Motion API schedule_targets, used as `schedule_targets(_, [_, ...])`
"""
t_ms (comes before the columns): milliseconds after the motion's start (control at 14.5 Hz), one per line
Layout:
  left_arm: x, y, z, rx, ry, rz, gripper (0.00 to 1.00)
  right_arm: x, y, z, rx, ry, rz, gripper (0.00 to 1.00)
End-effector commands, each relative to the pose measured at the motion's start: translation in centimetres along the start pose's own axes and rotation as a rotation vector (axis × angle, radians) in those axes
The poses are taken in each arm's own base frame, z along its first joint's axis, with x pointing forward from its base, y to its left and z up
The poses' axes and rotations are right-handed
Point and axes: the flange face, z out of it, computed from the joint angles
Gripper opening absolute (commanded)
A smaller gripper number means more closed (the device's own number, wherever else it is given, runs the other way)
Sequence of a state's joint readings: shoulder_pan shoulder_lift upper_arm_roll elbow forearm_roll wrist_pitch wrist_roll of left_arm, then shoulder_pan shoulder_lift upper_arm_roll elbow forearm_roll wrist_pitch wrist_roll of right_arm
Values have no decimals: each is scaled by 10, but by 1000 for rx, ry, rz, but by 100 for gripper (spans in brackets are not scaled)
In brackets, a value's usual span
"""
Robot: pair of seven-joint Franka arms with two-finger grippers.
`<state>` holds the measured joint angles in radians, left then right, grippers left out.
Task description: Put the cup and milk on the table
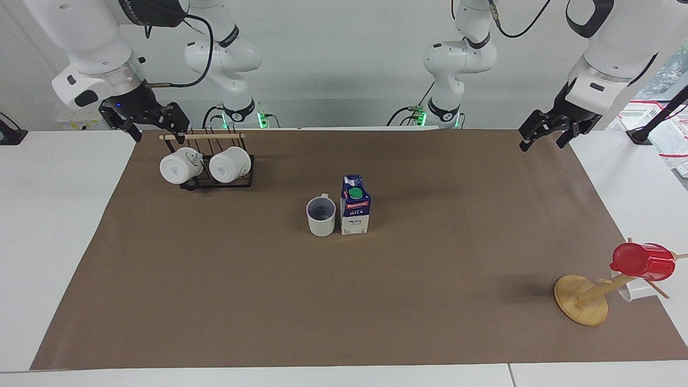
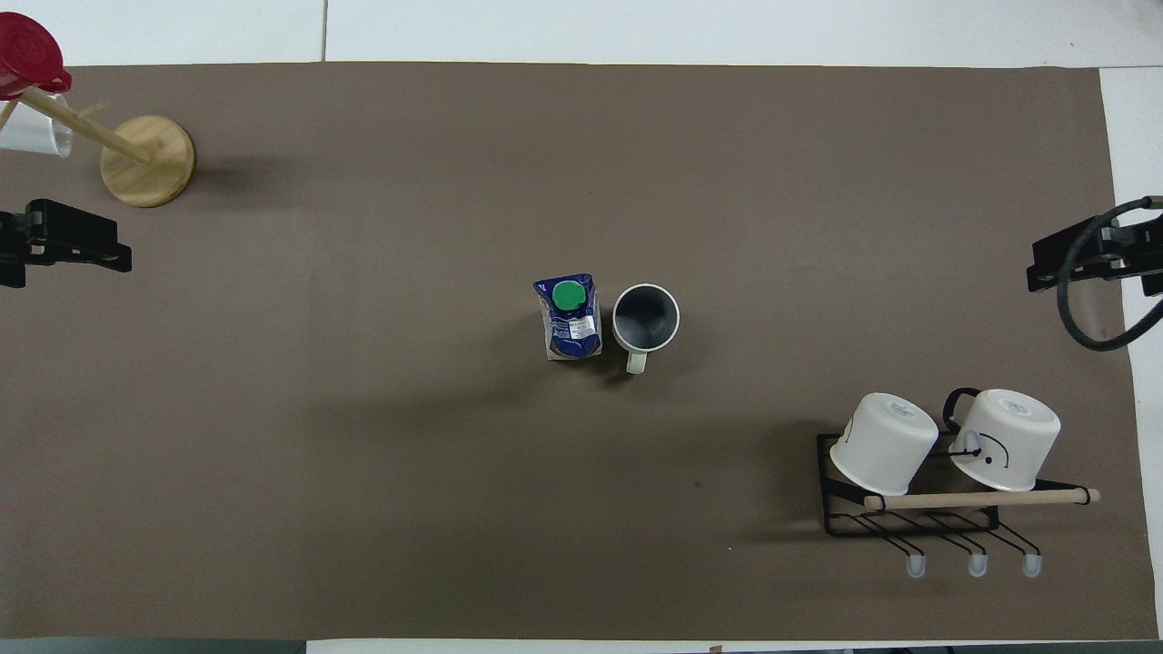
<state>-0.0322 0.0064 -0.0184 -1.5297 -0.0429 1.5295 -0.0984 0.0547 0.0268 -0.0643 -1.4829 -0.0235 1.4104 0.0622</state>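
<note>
The cup (image 1: pixel 321 216), off-white with a bluish-grey inside, stands upright on the table's brown sheet (image 1: pixel 430 301) near its middle. It also shows in the overhead view (image 2: pixel 646 318), handle toward the robots. The milk (image 1: pixel 355 205) stands upright right beside it, toward the left arm's end, green cap up (image 2: pixel 570 318). My left gripper (image 1: pixel 542 144) hangs open and empty over the sheet's edge at the left arm's end (image 2: pixel 91 247). My right gripper (image 1: pixel 157 130) hangs open and empty over the sheet's edge at the right arm's end. Both are well apart from the cup and milk.
A black wire rack (image 1: pixel 215 183) with two white mugs (image 2: pixel 886 450) lies at the right arm's end, near the robots. A wooden mug tree (image 1: pixel 583 301) with a red cup (image 1: pixel 642 262) and a white cup stands at the left arm's end, farther from the robots.
</note>
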Motion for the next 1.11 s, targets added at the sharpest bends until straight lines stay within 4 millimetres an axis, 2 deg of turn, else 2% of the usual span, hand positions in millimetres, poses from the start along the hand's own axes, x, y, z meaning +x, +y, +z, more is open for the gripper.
schedule_targets(0, [5,-6,-6,-14,15,6,100,-6,5,0,17,1,7,100])
schedule_targets(207, [9,-16,-4,-12,16,23,100,-6,5,1,17,0,7,100])
schedule_targets(553, [14,-19,-9,-10,69,27,100,-6,5,1,17,0,6,100])
schedule_targets(622, [13,-24,-11,-12,71,27,100,-6,5,1,17,1,6,100])
schedule_targets(691, [10,-39,-13,-10,60,21,100,-6,5,1,17,1,6,100])
schedule_targets(829, [2,-51,-15,-10,31,40,100,-6,5,1,17,1,6,100])
schedule_targets(1037, [-6,-44,-18,-12,15,53,100,-6,5,0,17,3,6,100])
